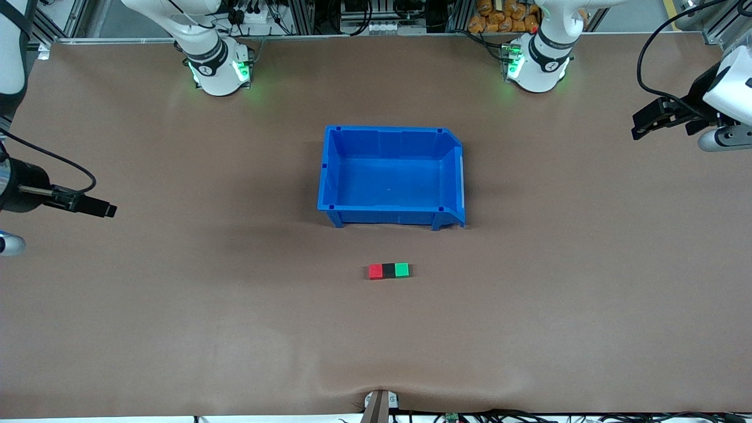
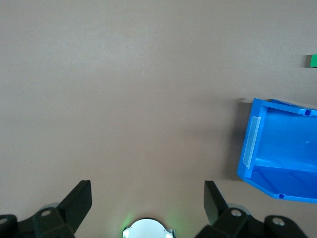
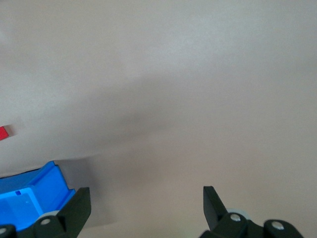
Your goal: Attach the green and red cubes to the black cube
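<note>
The red cube (image 1: 375, 271), the black cube (image 1: 388, 270) and the green cube (image 1: 402, 269) lie in one touching row on the table, black in the middle, nearer to the front camera than the blue bin. My left gripper (image 1: 639, 125) hangs open and empty over the left arm's end of the table. In the left wrist view the left gripper (image 2: 147, 191) shows wide jaws, with a sliver of the green cube (image 2: 312, 60) at the edge. My right gripper (image 1: 104, 207) hangs open over the right arm's end. The right wrist view shows the right gripper (image 3: 146, 196) empty and a corner of the red cube (image 3: 4, 133).
A large blue bin (image 1: 329, 170) stands mid-table with nothing in it, between the arm bases and the cube row. The blue bin (image 2: 250, 144) also shows in the left wrist view, and the blue bin (image 3: 47, 181) in the right wrist view. Brown table surface surrounds the cubes.
</note>
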Controlling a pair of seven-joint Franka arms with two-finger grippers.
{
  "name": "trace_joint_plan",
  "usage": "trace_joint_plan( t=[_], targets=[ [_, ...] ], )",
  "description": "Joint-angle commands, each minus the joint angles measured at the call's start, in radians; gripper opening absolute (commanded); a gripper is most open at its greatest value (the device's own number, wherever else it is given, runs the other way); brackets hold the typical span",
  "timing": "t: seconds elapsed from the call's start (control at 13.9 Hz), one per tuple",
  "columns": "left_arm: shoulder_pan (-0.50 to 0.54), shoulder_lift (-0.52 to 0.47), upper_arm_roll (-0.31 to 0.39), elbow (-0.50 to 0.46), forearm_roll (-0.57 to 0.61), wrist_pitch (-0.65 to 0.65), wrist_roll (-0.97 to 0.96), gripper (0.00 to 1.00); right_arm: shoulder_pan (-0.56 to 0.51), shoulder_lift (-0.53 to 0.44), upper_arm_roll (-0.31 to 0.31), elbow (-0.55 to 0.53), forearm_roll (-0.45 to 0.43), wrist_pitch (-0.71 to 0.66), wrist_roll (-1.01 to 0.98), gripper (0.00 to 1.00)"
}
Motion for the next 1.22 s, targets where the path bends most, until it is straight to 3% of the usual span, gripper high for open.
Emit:
trace_joint_plan(
  t=[0.0, 1.15],
  targets=[
    [0.006, -0.013, -0.002, -0.005, -0.008, -0.002, 0.010, 1.00, 0.007, -0.052, -0.008, -0.039, -0.018, -0.010, -0.038, 1.00],
    [0.016, -0.016, 0.003, -0.006, -0.008, -0.006, 0.018, 1.00, 0.009, -0.135, -0.020, -0.045, -0.076, -0.032, -0.251, 1.00]
  ],
)
